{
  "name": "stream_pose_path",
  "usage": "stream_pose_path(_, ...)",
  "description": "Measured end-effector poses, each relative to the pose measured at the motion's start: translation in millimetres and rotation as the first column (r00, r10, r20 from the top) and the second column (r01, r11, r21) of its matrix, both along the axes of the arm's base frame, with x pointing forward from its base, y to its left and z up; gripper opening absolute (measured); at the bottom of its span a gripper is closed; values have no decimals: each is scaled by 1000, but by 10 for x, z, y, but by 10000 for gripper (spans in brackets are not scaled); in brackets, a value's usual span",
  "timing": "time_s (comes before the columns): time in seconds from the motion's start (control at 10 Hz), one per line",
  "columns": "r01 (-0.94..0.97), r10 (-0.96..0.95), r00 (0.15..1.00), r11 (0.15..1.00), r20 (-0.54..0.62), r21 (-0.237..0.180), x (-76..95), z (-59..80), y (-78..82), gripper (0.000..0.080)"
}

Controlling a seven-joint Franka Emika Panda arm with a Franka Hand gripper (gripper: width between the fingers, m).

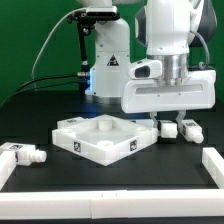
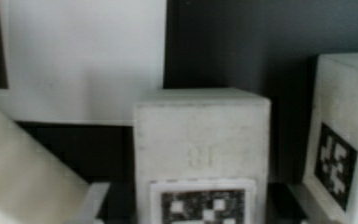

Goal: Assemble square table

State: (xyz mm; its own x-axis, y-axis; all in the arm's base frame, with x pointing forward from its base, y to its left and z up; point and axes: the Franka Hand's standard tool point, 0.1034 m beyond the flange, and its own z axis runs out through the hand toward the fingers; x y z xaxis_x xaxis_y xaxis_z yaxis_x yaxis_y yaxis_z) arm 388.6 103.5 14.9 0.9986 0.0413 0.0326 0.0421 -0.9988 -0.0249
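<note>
The white square panel (image 1: 100, 138) with its raised rim and round corner sockets lies on the black table in the middle of the exterior view. My gripper (image 1: 166, 120) is low, just to the exterior view's right of the panel. In the wrist view my gripper (image 2: 194, 208) has its fingers (image 2: 98, 202) close against both sides of a stubby white tagged leg (image 2: 202, 140). A second leg (image 2: 345, 130) lies right beside it and also shows in the exterior view (image 1: 188, 128). A third leg (image 1: 24, 154) lies at the exterior view's left. A panel edge (image 2: 16, 165) is blurred.
Long white border bars run along the front (image 1: 110, 206), the exterior view's right (image 1: 213, 164) and the left edge (image 1: 5, 172). The robot base (image 1: 108, 65) stands behind the panel. Cables hang at the back.
</note>
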Motion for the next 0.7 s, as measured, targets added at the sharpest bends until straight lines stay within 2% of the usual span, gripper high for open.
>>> stream_pose_path(0.2, -1, 1, 1000, 1000, -1, 0, -3, -3, -3, 282)
stream_pose_path(0.3, -1, 1, 1000, 1000, -1, 0, -4, -4, -3, 471)
stream_pose_path(0.4, -1, 1, 1000, 1000, -1, 0, -2, -1, -2, 586)
stream_pose_path(0.5, -2, 2, 1000, 1000, -28, 6, -22, 65, 10, 586)
stream_pose_path(0.6, 0, 1, 999, 1000, -42, 20, 8, 239, 35, 637)
stream_pose_path(0.7, 2, 0, 999, 1000, -48, 30, 59, 383, 6, 646)
